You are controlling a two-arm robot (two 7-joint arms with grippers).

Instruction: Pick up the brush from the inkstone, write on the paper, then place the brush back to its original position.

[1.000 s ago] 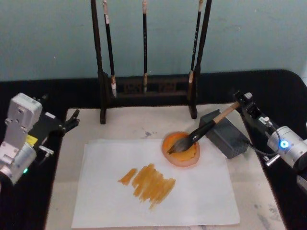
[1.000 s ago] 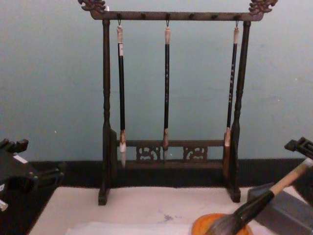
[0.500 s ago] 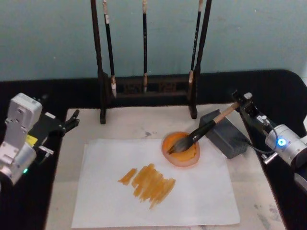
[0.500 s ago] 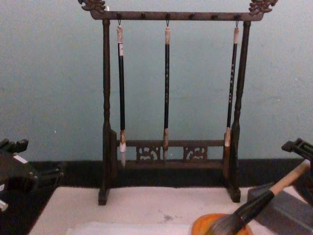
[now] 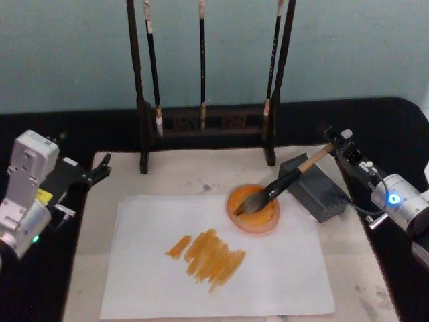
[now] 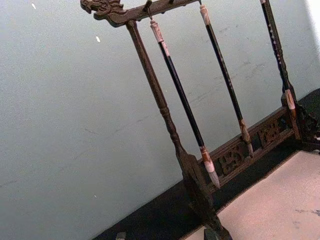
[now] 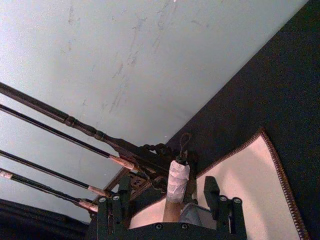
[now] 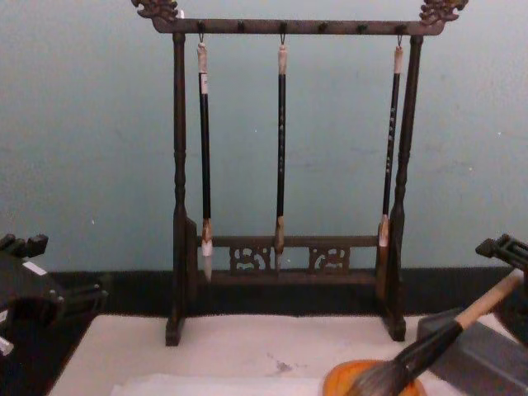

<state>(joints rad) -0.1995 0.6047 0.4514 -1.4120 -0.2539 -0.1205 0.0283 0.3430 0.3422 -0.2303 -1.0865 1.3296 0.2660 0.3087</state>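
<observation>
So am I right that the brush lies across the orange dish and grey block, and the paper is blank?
Not blank: the head view shows orange strokes on the paper. The brush does lie across the orange dish and grey block.

On the bench (image 5: 375, 114), a mat (image 5: 188, 171). At the mat's 12 o'clock edge, a rack (image 5: 201, 124) with three thin brushes (image 5: 202, 60) hanging. Toward 6 o'clock, the paper (image 5: 281, 282), with a dish (image 5: 255, 229) at its 1 o'clock edge. Just at 3 o'clock of the dish, a block (image 5: 322, 194). Across both, the brush (image 5: 285, 180): bristles in the dish, handle on the block, top toward 2 o'clock between the spread fingers of the right end effector (image 5: 337, 139), apart from each. At 9 o'clock, off the mat, the left end effector (image 5: 100, 169).
</observation>
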